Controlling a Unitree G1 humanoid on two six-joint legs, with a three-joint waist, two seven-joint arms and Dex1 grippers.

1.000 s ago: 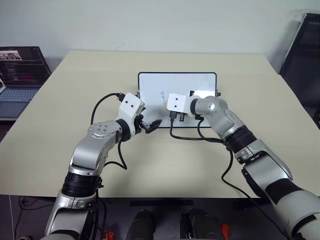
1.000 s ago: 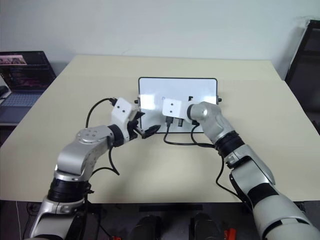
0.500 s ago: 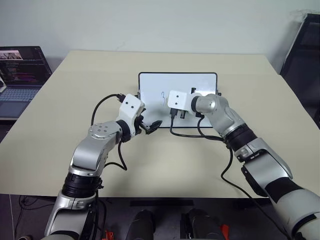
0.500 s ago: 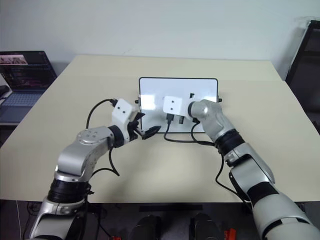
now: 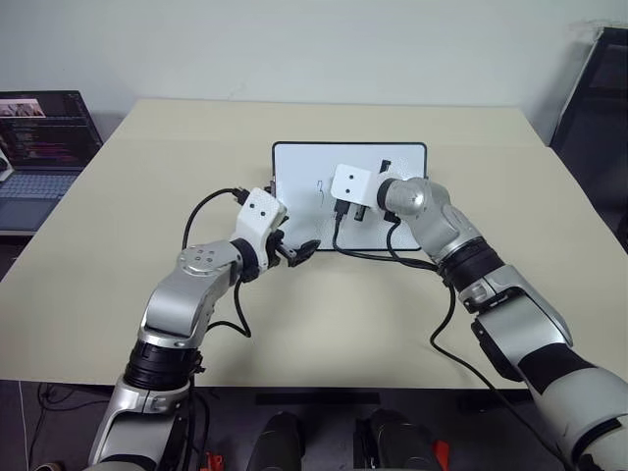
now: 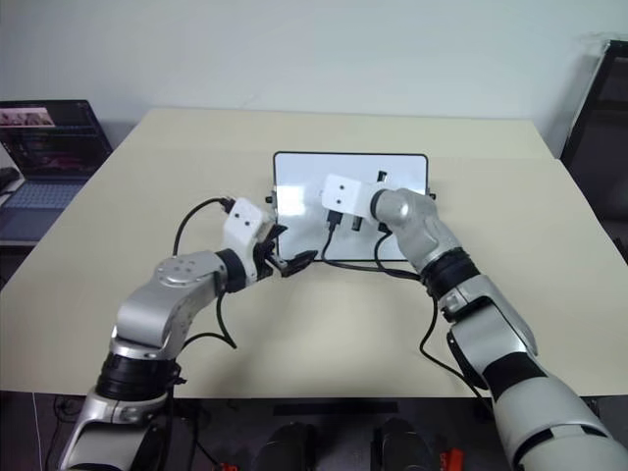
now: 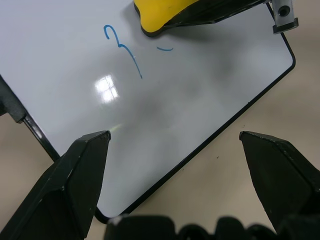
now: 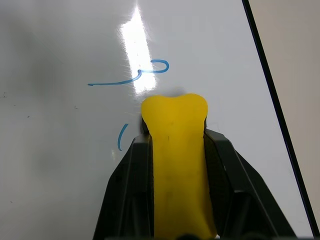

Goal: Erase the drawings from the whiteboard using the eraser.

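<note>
On the whiteboard (image 7: 200,90), the right gripper (image 8: 172,135), clamping the eraser (image 8: 175,150), has risen (left gripper (image 7: 175,145) spread).

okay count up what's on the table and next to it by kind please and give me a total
Whiteboard: 1
Eraser: 1
Laptop: 1
Total: 3

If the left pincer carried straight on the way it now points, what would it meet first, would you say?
Most likely the whiteboard: the open left pincer faces its bare white surface, short of the blue drawings.
</note>
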